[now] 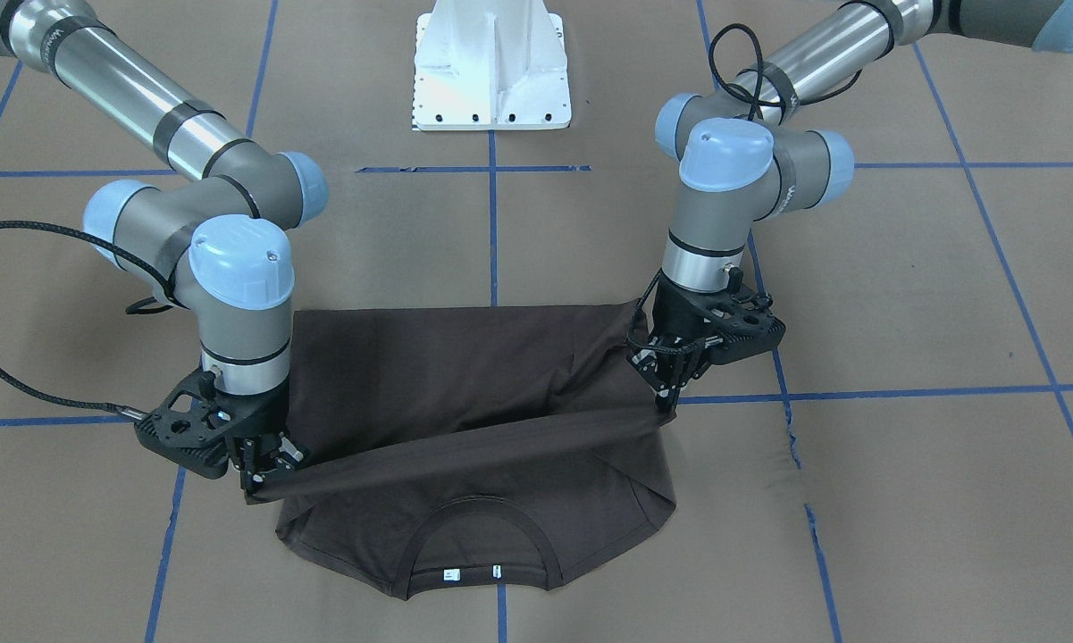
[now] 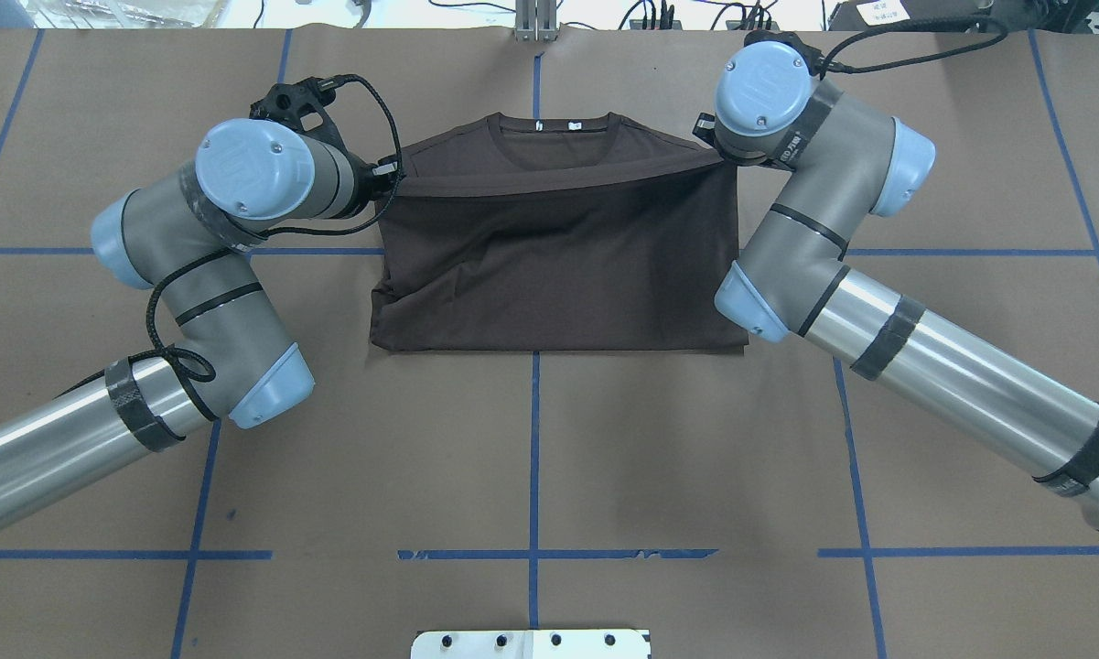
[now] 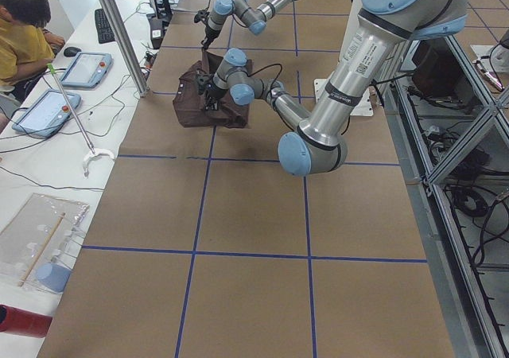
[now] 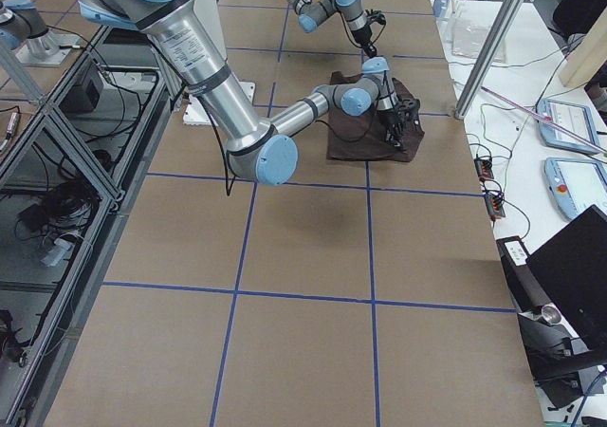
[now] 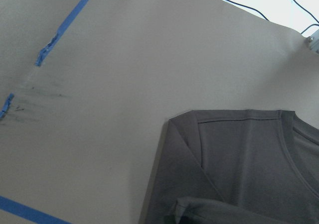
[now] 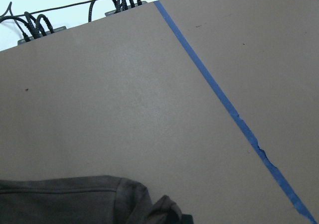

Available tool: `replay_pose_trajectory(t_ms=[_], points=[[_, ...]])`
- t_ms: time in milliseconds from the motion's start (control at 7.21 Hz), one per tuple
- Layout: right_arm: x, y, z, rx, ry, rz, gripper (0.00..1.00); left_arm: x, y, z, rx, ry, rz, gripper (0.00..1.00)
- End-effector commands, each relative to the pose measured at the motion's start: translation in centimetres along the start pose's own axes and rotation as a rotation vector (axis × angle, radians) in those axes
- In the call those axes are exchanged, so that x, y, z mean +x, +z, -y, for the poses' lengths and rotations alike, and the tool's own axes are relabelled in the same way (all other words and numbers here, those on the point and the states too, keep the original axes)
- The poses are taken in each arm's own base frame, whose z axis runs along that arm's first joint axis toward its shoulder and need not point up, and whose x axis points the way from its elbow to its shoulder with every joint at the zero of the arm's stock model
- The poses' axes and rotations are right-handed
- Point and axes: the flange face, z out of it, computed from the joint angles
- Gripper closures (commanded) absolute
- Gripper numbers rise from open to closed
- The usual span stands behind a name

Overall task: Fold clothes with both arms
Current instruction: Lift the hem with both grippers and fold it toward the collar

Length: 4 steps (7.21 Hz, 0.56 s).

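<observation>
A dark grey-brown short-sleeved cotton T-shirt point(image 1: 465, 375) lies on the brown paper-covered surface point(image 1: 902, 500), which is marked off in squares by blue tape lines point(image 1: 492, 223). The shirt sits in the middle of the surface on its far side from the white bolted pedestal base point(image 1: 491, 67), with its ribbed round collar point(image 1: 487, 527) and small white neck tags point(image 1: 451, 575) toward the operators' edge. The lower part of the shirt is doubled over the body, and its lifted edge runs as a taut, slightly slanted band point(image 1: 465, 451) across the chest, just short of the collar.

The silver-grey left arm point(image 1: 750, 170) with light blue joint caps reaches down at one end of that band. Its black left pincer point(image 1: 664, 390) is closed on the fabric at the band's end, holding it a little above the surface. The silver-grey right arm point(image 1: 214, 259) stands at the other end, and its black right pincer point(image 1: 259, 478) is likewise clamped on the cloth there, lower and nearer the collar side. The band stretches straight between the two pincers.

In the left wrist view, the shirt's shoulder and collar lie flat on the paper.

In the view from the left end, a person in a yellow top point(image 3: 20, 36) sits at a white side table point(image 3: 48, 159) with tablets on it.
</observation>
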Motion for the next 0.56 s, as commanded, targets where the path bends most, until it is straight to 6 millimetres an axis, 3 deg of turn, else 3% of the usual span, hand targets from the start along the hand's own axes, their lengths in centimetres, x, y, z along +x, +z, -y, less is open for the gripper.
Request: replay_pose_trajectory(t_ms=[0, 139, 278, 416], points=[[-0.7, 1.8, -1.0, -0.006, -0.013, -0.001, 1.00, -0.3, 3.4, 0.5, 0.056, 0.006, 0.048, 1.00], [-0.4, 3.2, -1.1, -0.002, -0.014, 0.019, 1.00, 0.2, 4.6, 0.6, 0.057, 0.006, 0.027, 1.00], [-0.2, 3.6, -1.0, 0.001, -0.013, 0.017, 0.89, 0.1, 5.0, 0.7, 0.061, 0.003, -0.017, 0.78], [-1.4, 2.5, -0.8, 0.007, -0.005, 0.038, 0.53, 0.6, 4.4, 0.9, 0.066, -0.009, -0.075, 0.59]])
